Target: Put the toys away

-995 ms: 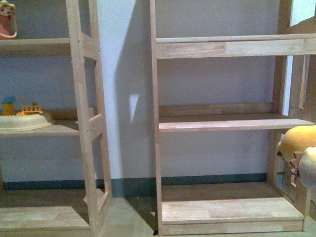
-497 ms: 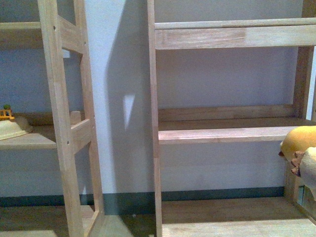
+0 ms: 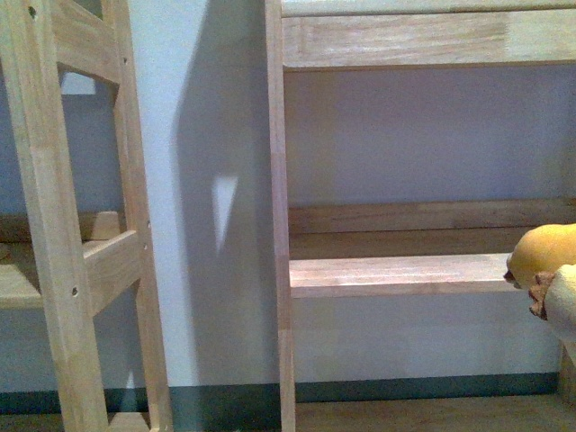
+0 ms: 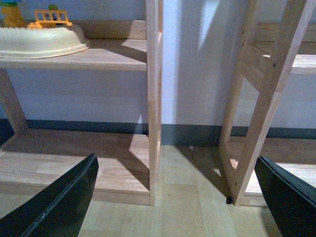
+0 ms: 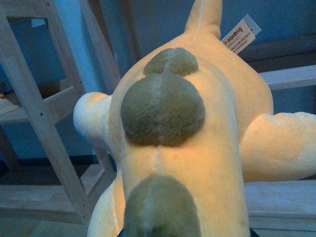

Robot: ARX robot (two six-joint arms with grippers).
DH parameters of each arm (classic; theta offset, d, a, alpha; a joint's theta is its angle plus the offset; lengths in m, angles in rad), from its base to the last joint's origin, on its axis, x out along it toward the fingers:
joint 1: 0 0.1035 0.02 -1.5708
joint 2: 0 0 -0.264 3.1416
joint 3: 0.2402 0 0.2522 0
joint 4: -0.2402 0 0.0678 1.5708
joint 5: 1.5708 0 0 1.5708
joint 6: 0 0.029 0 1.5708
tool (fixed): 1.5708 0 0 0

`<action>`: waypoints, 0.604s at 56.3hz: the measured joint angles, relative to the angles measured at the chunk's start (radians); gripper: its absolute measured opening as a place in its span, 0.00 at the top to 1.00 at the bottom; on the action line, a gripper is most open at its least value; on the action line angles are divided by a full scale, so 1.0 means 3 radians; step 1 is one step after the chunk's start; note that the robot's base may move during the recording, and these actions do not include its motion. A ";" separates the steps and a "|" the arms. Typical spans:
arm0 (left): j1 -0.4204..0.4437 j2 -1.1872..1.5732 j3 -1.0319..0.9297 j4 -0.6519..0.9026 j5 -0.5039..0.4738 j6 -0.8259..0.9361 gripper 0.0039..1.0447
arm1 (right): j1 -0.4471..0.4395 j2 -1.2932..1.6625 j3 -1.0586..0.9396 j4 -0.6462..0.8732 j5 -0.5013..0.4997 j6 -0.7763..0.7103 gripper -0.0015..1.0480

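- Left gripper [image 4: 176,159]: two black, wedge-shaped fingers [image 4: 59,202] are spread wide apart. They hold and touch nothing, and pale plank floor [image 4: 192,212] shows between them.
- Right gripper: it carries the plush animal [image 5: 187,148], which rests on no shelf. The toy's body covers the fingers, so how far they are spread cannot be told.
- Plush animal, one: soft, short-piled, orange-yellow and rounded. It has three olive-brown domed patches [image 5: 163,116] in a row, one paler cream limb [image 5: 91,116] and one white printed tag [image 5: 239,34].
- Middle shelf board [image 3: 396,274], the landmark: one flat plank of pale jointed wood. In the front view the plush animal's rounded end is just beside the board's right end, at about the board's height.
- Shelf units, two in the front view: the board's own unit, and a second unit [image 3: 63,261] left of the board with a ladder-like side. A strip of pale wall [image 3: 207,180] lies between them, and dark skirting [image 3: 405,389] runs below the board.
- Cream tray [image 4: 39,42], one: smooth and shallow, bearing an orange fence piece [image 4: 49,19]. It lies on a wooden shelf in the left wrist view, and its place relative to the board cannot be told.
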 joint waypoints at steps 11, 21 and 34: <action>0.0000 0.0000 0.0000 0.0000 0.0001 0.0000 0.06 | -0.0001 0.0001 0.0000 0.0000 0.0000 0.0000 0.93; 0.0000 0.0000 0.0000 0.0000 0.0000 0.0001 0.06 | -0.0001 0.0001 0.0000 0.0000 0.0000 0.0000 0.93; 0.0000 0.0000 0.0000 0.0000 0.0003 0.0001 0.06 | -0.0001 0.0001 0.0000 0.0000 0.0001 0.0000 0.93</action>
